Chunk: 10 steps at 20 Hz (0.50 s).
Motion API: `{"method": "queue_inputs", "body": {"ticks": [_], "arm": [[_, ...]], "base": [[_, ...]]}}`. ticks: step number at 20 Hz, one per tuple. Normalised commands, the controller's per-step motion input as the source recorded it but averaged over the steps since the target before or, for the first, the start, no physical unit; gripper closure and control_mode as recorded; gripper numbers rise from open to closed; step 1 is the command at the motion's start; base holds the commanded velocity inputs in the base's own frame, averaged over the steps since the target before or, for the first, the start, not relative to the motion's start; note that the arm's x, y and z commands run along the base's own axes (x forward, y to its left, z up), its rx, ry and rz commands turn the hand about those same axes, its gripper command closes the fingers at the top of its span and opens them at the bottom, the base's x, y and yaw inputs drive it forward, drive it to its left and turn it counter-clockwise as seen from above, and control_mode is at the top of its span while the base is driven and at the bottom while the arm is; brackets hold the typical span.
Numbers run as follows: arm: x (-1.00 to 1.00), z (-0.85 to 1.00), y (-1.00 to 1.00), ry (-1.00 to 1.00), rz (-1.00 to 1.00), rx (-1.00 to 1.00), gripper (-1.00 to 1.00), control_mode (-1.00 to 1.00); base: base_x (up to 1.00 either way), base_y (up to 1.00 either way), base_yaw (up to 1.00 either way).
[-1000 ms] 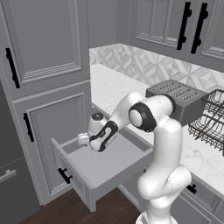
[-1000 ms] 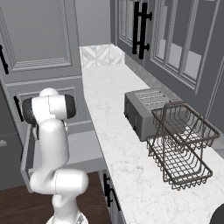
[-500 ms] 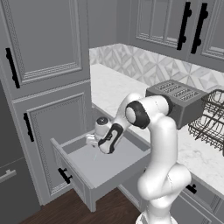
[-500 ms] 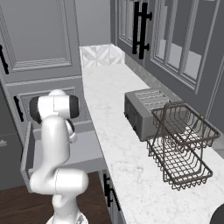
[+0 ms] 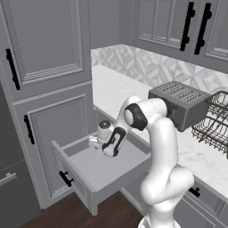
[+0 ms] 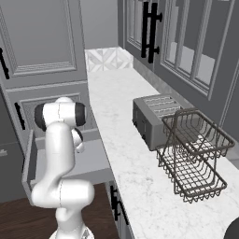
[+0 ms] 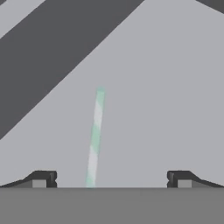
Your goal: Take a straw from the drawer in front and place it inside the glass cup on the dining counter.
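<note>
Grey cabinetry ringed the pulled-out drawer (image 5: 95, 171), and the end effector (image 7: 111, 179) hung over its plain floor with tips spread wide, holding nothing. A pale green-and-white straw (image 7: 95, 135) lay flat just ahead, running from between the tips, nearer the left one, away from them. Likely risks: the thin straw rolling aside or slipping free as the tips closed off-centre, or the tips scraping the floor.

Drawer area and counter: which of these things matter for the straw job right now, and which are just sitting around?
Job:
- drawer, pulled open
- straw, lying inside
- end effector, open above the straw

Just lying about:
- toaster
- wire dish rack
- cabinet doors
</note>
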Motion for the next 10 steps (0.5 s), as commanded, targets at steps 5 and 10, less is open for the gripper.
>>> {"method": "queue_inputs", "body": {"ticks": [5, 10], "arm": [[0.24, -0.03, 0.0, 0.05, 0.0, 0.0, -1.0, -1.0], [0.36, -0.11, 0.01, 0.09, 0.0, 0.0, -1.0, -1.0]], "base": [[0.0, 0.0, 0.0], [0.0, 0.0, 0.0]]}}
